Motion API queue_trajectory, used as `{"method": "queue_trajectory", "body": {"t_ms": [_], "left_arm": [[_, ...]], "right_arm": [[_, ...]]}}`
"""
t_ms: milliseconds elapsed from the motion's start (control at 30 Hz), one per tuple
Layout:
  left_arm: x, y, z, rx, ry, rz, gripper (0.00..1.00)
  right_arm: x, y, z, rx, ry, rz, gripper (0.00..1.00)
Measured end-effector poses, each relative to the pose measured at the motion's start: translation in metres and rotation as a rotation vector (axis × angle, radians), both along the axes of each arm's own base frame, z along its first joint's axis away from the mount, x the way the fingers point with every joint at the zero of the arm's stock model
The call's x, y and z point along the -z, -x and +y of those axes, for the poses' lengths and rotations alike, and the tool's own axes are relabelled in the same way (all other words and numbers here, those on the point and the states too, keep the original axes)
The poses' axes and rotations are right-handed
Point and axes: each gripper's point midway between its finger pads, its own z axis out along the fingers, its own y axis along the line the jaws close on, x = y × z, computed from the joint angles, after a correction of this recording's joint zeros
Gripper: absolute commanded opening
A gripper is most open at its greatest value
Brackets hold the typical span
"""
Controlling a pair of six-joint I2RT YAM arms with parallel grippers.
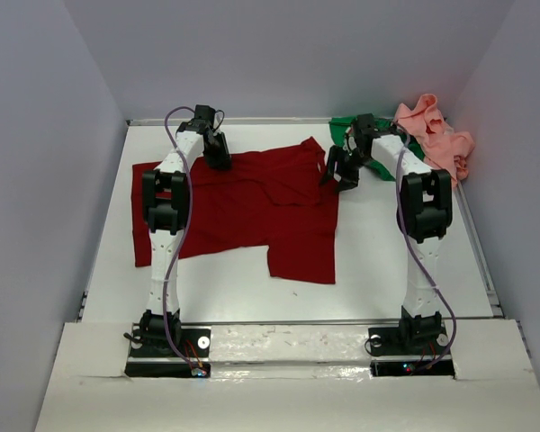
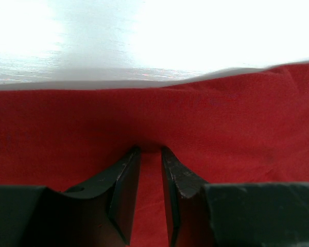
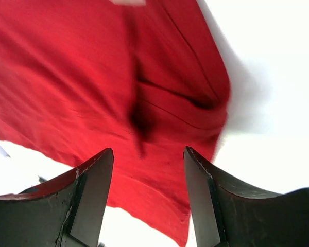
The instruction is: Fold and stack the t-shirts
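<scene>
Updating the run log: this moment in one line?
dark red t-shirt: spread, unfolded | left tool: at its far edge, grip unclear | right tool: open above it | green t-shirt, pink t-shirt: heaped far right

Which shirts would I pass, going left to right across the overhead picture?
red shirt → green shirt → pink shirt
</scene>
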Motion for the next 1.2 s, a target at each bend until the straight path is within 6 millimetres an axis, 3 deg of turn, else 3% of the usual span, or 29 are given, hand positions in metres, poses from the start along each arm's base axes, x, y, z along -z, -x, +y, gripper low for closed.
{"method": "queue_trajectory", "body": {"t_ms": [267,367,467,567,733,900,1200], "left_arm": [[-0.001,0.005,0.002,-0.004,-0.009,0.006,0.38],[0.000,0.008,0.004,-0.007,-0.016,0.013,0.38],[0.000,0.010,0.005,-0.009,-0.022,0.018,0.38],[0.000,0.013,0.006,-0.010,-0.025,0.023,0.38],[0.000,0.023,0.003,-0.002,-0.033,0.041,0.38],[0.001,0.036,-0.003,0.013,-0.061,0.061,0.38],[0.002,0.059,-0.030,0.076,-0.093,0.097,0.38]], "right_arm": [[-0.078,-0.074,0.010,-0.014,-0.030,-0.312,0.59],[-0.090,-0.103,0.015,-0.016,-0.048,-0.408,0.56],[-0.083,-0.123,0.020,-0.017,-0.060,-0.444,0.53],[-0.060,-0.140,0.026,-0.019,-0.082,-0.450,0.52],[-0.024,-0.147,0.030,-0.016,-0.096,-0.415,0.52],[-0.027,-0.156,0.033,-0.021,-0.113,-0.460,0.52],[-0.041,-0.171,0.038,-0.023,-0.146,-0.544,0.52]]}}
